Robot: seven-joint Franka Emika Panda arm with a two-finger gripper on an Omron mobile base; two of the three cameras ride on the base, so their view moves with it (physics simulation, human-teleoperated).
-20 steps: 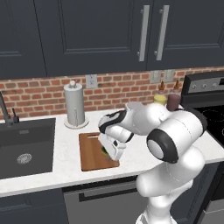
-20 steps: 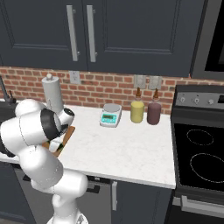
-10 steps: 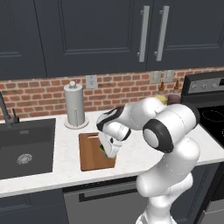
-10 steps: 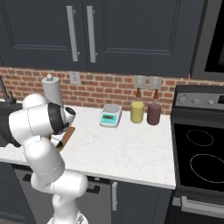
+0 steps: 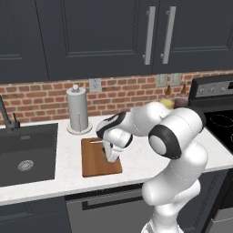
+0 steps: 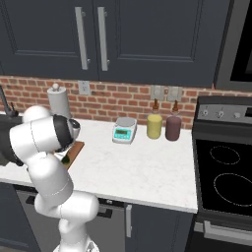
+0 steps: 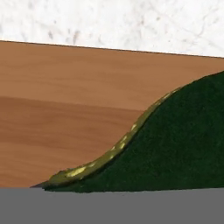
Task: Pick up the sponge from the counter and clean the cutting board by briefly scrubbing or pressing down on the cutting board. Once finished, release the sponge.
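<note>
Sponge (image 7: pixel 175 144) fills the lower right of the hand view, dark green with its yellow-green edge (image 7: pixel 109 153) curving right down against the cutting board (image 7: pixel 65 109), and white marbled bench (image 7: pixel 109 22) shows just past the board's far edge. From the left base view the pincer (image 5: pixel 110 155) is low over the right half of the board (image 5: pixel 93 159), pinching the sponge, fingertips hidden. Behind the board stands a paper towel roll (image 5: pixel 78 109), with the dark sink (image 5: pixel 27 152) off to its left.
</note>
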